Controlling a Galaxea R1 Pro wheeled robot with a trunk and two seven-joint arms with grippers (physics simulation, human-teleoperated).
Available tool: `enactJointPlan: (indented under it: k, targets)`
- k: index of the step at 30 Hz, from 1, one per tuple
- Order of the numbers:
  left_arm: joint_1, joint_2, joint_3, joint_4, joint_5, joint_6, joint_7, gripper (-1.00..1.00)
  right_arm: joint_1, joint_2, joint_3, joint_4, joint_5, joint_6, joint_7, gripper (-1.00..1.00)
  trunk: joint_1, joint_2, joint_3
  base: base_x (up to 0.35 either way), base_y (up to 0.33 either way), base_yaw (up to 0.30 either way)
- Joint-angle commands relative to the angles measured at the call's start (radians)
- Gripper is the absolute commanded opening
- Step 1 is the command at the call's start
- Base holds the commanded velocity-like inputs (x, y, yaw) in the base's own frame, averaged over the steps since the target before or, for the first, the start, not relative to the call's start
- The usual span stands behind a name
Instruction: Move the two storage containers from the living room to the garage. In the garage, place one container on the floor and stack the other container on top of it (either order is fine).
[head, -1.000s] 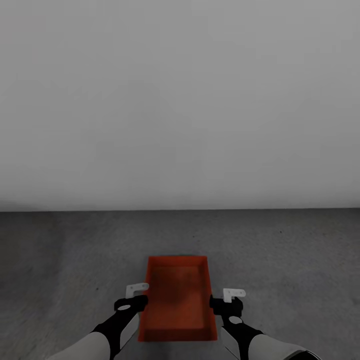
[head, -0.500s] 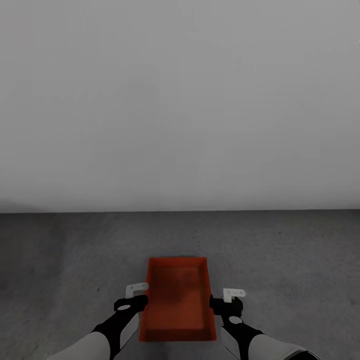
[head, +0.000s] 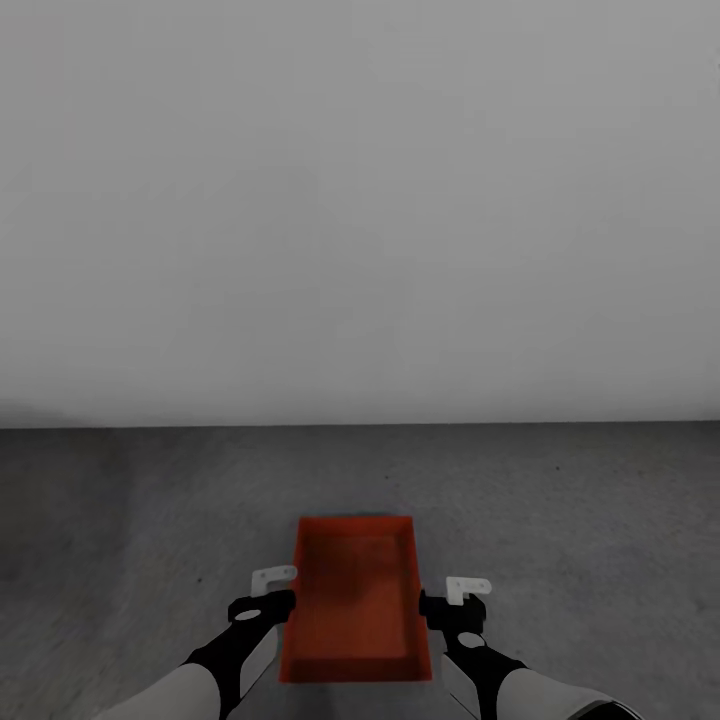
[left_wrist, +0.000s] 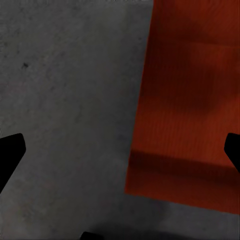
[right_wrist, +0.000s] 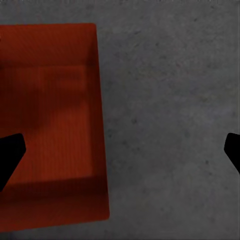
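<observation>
Orange-red plastic marks the storage container (head: 355, 598), which is seen in the head view lying on the dark grey concrete floor (head: 600, 520) of the garage, its open top facing up and its long sides running away from the robot. A plain pale grey wall (head: 360, 200) is met by the floor well beyond the bin's far end. A finely ribbed inside bottom is shown by both wrist views (left_wrist: 190, 100) (right_wrist: 47, 125), with a darker shadow along the near wall.

The left end effector (head: 262, 606) is held just beside the bin's left long wall, and the right end effector (head: 452, 606) just beside its right long wall, so that the bin lies between the two. Whether either one touches the wall cannot be told from the head view.

In the left wrist view the left fingertips (left_wrist: 10, 152) are seen spread wide, one over bare concrete and the other over the bin's interior, with nothing pinched between them. In the right wrist view the right fingertips (right_wrist: 10, 152) are likewise spread wide, one over the bin's inside and the other over the floor, and nothing is gripped. Rough speckled concrete is shown around the bin in both wrist views.
</observation>
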Motion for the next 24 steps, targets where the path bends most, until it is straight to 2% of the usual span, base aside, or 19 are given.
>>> enactJointPlan:
  k: [1,24]
  targets:
    - [0.000,0.000,-0.009,0.000,0.010,-0.001,0.005,1.00,-0.001,0.000,0.009,0.001,-0.009,-0.003,-0.003,1.00,-0.004,0.007,0.003,0.000,0.000,0.000]
    - [0.000,0.000,-0.008,0.000,0.010,-0.001,0.005,1.00,-0.001,0.000,0.009,0.001,-0.009,-0.003,-0.003,1.00,-0.092,0.168,0.075,0.000,0.000,0.000]
